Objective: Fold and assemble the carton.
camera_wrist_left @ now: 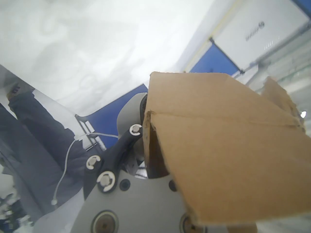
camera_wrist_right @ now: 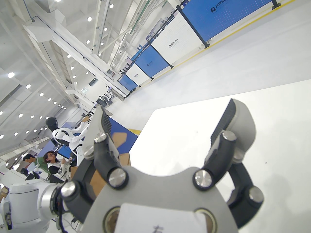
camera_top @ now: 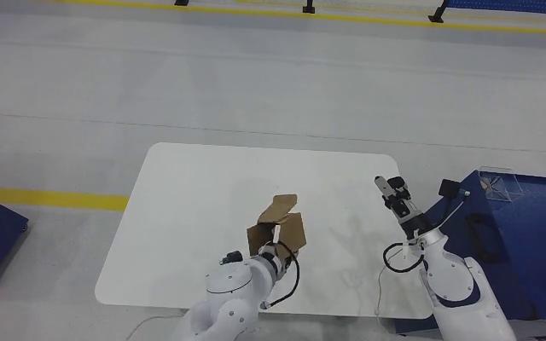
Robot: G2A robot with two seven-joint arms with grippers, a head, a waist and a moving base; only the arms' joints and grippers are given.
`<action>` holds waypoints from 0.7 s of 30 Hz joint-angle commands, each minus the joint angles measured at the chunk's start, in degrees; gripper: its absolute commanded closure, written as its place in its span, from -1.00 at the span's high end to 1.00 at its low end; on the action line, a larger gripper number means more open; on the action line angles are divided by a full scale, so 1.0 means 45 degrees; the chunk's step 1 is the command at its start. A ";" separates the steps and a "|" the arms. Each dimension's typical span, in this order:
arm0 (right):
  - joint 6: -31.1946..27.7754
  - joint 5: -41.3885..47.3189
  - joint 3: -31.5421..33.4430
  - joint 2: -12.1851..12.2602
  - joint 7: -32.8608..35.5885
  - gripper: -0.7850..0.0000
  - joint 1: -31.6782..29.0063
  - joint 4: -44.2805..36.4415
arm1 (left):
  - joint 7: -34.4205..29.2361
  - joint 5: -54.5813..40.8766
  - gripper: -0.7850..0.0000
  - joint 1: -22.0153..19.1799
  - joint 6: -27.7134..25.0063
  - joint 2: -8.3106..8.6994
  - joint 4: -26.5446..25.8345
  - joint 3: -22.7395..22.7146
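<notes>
The carton [camera_top: 277,226] is at the near side of the table [camera_top: 196,196], a little toward my left. It is half formed: the walls stand up and one flap [camera_top: 279,205] on top sticks out open. My left pincer [camera_top: 270,253] is at its lower near edge and, I believe, is clamped on one wall. From my left wrist the cardboard covers the tips, so I say this with some caution. My right pincer [camera_top: 391,186] is over the right part of the table, well apart from the carton, with its fingers [camera_wrist_right: 239,120] spread wide and nothing between them.

I judge the carton to be light, thin corrugated board. It is stiff along a panel but bends easily at the creases, and it may crush if I squeeze in the middle of a panel. The surface looks dry and rough, so it should not slip much in ribbed pads. Being so light, it will probably slide or tip when only one pincer pushes it. The good place to take hold is a free wall edge near a corner. I would press the flap close to its crease while the other side is held firm.
</notes>
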 commanded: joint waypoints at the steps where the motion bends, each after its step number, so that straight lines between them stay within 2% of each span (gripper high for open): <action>1: 0.0000 0.0000 0.0000 0.0000 0.0000 1.00 0.0000 0.0000 | 0.3454 -0.2417 -1.00 -0.0777 -0.1574 -0.0449 0.0695 0.0561; 6: 0.0000 0.0000 0.0000 0.0000 0.0000 1.00 0.0000 0.0000 | 0.6515 -0.4683 -1.00 -0.2161 -0.5426 -0.1243 0.2577 0.1289; 8: 0.0000 0.0000 0.0000 0.0000 0.0000 1.00 0.0000 0.0000 | 0.6792 -0.5011 -1.00 -0.2615 -0.6445 -0.1463 0.3935 0.1497; 10: 0.0000 0.0000 0.0000 0.0000 0.0000 1.00 0.0000 0.0000 | 0.6792 -0.4742 -1.00 -0.3310 -0.7010 -0.1653 0.5414 0.1794; 16: 0.0000 0.0000 0.0000 0.0000 0.0000 1.00 0.0000 0.0000 | 0.6792 -0.5520 -1.00 -0.5105 -0.8636 -0.2359 0.7804 0.2226; 21: 0.0000 0.0000 0.0000 0.0000 0.0000 1.00 0.0000 0.0000 | 0.6792 -0.6243 -1.00 -0.5777 -0.9108 -0.2871 0.9687 0.2599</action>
